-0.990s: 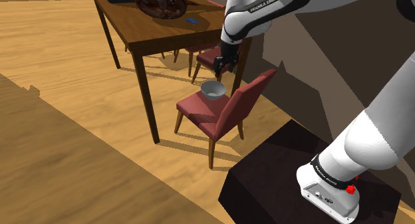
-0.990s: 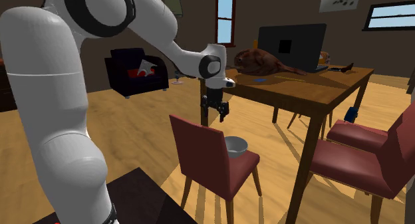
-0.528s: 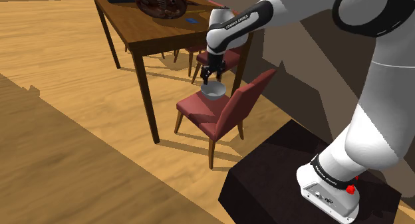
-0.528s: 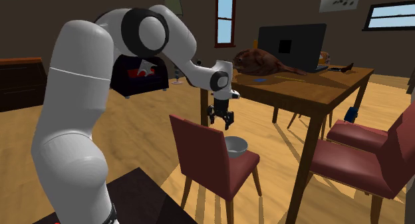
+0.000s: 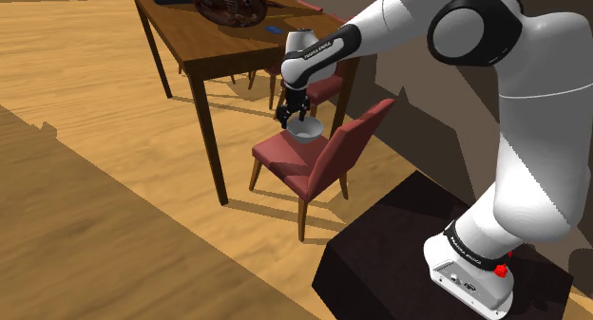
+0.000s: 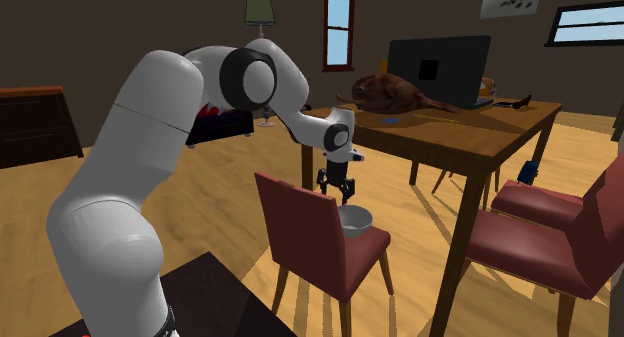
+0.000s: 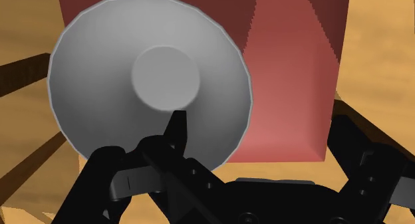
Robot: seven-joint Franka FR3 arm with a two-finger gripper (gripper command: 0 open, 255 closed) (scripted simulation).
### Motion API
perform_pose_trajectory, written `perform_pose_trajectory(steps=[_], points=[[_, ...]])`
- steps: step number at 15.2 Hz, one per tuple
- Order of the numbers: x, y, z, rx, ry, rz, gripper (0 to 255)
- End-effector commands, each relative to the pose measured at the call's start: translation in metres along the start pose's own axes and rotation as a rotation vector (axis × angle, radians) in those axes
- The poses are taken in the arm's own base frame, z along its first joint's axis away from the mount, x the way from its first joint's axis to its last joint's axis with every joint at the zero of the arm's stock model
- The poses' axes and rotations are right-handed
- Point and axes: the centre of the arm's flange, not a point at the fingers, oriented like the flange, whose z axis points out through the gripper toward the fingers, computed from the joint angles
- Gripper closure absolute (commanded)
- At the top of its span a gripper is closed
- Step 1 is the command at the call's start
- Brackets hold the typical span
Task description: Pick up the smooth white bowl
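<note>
A smooth grey-white bowl [image 5: 305, 130] [image 6: 354, 220] [image 7: 149, 83] sits upright on the seat of a red chair [image 5: 285, 161] [image 6: 365, 247] [image 7: 292, 83]. My gripper [image 5: 292, 118] [image 6: 341, 192] [image 7: 263, 129] hangs just above the bowl's rim, pointing down, and is open. In the wrist view one finger [image 7: 176, 126] lies over the bowl's inside and the other finger [image 7: 349, 133] is outside the rim, over the seat. Neither finger touches the bowl as far as I can see.
A dark wooden table [image 5: 238, 47] [image 6: 480, 135] stands close beside the chair, carrying a laptop [image 6: 440, 73] and a brown lump [image 6: 395, 90]. The chair's backrest [image 5: 356, 142] [image 6: 300, 230] rises beside the bowl. More red chairs [image 6: 540, 235] stand around. My stand [image 5: 428, 261] is a dark box.
The arm has swung toward the shoulder view's left and come down, bringing the open gripper from beside the table edge to just over the bowl's rim. The bowl has not moved.
</note>
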Motion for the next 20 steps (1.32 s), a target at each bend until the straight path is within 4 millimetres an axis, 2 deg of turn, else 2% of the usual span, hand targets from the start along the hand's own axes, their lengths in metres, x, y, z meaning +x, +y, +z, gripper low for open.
perform_pose_trajectory(steps=[1, 4, 6, 7, 16, 20], points=[[0.001, 0.000, 0.010, 0.000, 0.000, 0.000, 0], [0.002, 0.001, 0.029, 0.000, 0.000, 0.000, 0], [0.002, 0.001, 0.029, 0.000, 0.000, 0.000, 0], [0.002, 0.001, 0.029, 0.000, 0.000, 0.000, 255], [0.002, 0.001, 0.029, 0.000, 0.000, 0.000, 255], [0.001, 0.000, 0.008, 0.000, 0.000, 0.000, 255]])
